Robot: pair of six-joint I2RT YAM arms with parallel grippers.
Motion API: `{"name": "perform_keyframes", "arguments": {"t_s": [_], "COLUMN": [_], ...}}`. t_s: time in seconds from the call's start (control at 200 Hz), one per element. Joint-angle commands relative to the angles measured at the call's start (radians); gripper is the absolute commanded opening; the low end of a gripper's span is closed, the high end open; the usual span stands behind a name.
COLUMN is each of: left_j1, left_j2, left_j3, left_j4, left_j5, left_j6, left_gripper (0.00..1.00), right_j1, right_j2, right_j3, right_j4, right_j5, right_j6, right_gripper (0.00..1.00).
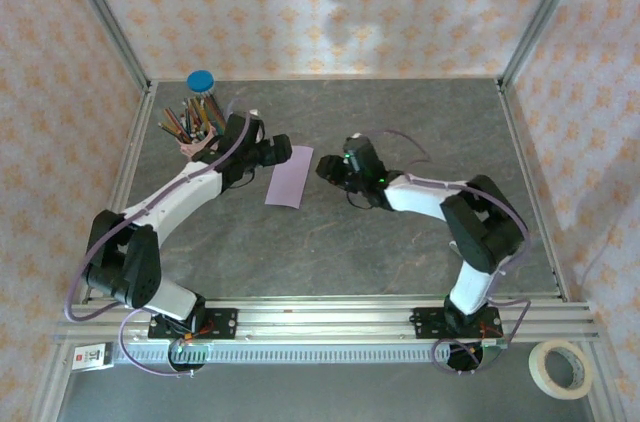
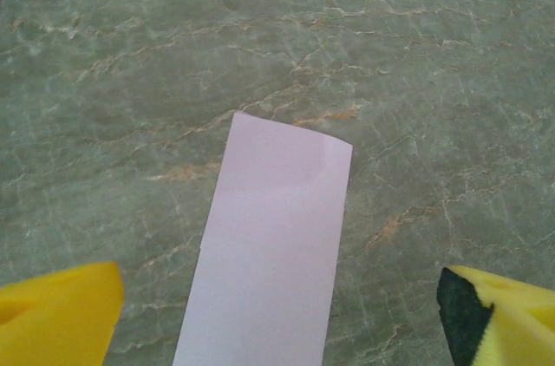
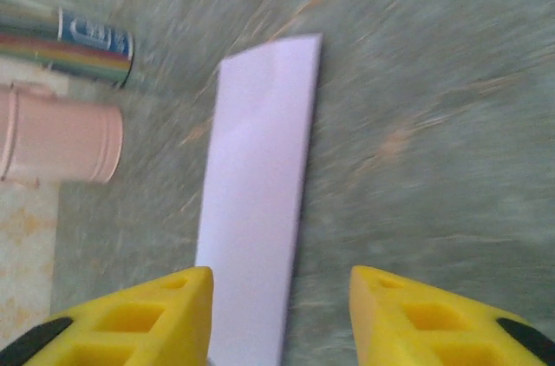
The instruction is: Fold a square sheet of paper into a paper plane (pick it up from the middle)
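As the square sheet of paper (image 1: 289, 177), a narrow lilac strip, lies flat on the worktop (image 1: 400, 242), my left hand (image 2: 277, 318) is spread wide, my right hand (image 3: 282, 314) half spread, pinching nothing. I should straddle its middle squarely before pinching.

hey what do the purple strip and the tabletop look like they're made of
Purple strip: thin matte paper, likely; flat, with crisp straight edges. Tabletop: grey-green, stone-look with pale and rusty veins, dull sheen; real stone or printed laminate, I cannot tell.
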Motion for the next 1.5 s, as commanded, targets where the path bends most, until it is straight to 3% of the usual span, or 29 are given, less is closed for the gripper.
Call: {"name": "perform_keyframes", "arguments": {"t_s": [0.0, 0.23, 0.601, 0.861, 1.111, 1.311, 1.496], "left_j1": [0.013, 0.036, 0.057, 0.071, 0.079, 0.083, 0.082], "left_j2": [-0.052, -0.092, -0.12, -0.116, -0.096, 0.002, 0.022], "left_j3": [-0.042, -0.094, -0.155, -0.162, -0.195, -0.149, -0.163], "left_j4": [0.072, 0.125, 0.188, 0.183, 0.248, 0.22, 0.22], "left_j5": [-0.033, -0.016, 0.007, 0.009, 0.079, 0.256, 0.315], "left_j6": [-0.021, -0.052, -0.068, -0.073, -0.113, -0.149, -0.163], "left_gripper": [0.99, 0.99, 0.99, 0.99, 0.99, 0.99, 0.99], "right_j1": [0.046, 0.108, 0.114, 0.08, 0.041, 0.034, 0.028], "right_j2": [0.08, 0.229, 0.313, 0.238, 0.062, -0.038, -0.016], "right_j3": [0.085, 0.245, 0.312, 0.197, 0.017, -0.027, -0.06], "right_j4": [-0.076, -0.171, -0.295, -0.353, -0.262, -0.077, -0.017], "right_j5": [-0.003, -0.027, 0.003, 0.0, -0.103, -0.075, 0.008], "right_j6": [-0.061, -0.111, -0.157, -0.296, -0.393, -0.124, 0.076], "right_gripper": [0.36, 0.24, 0.22, 0.19, 0.21, 0.25, 0.25]}}
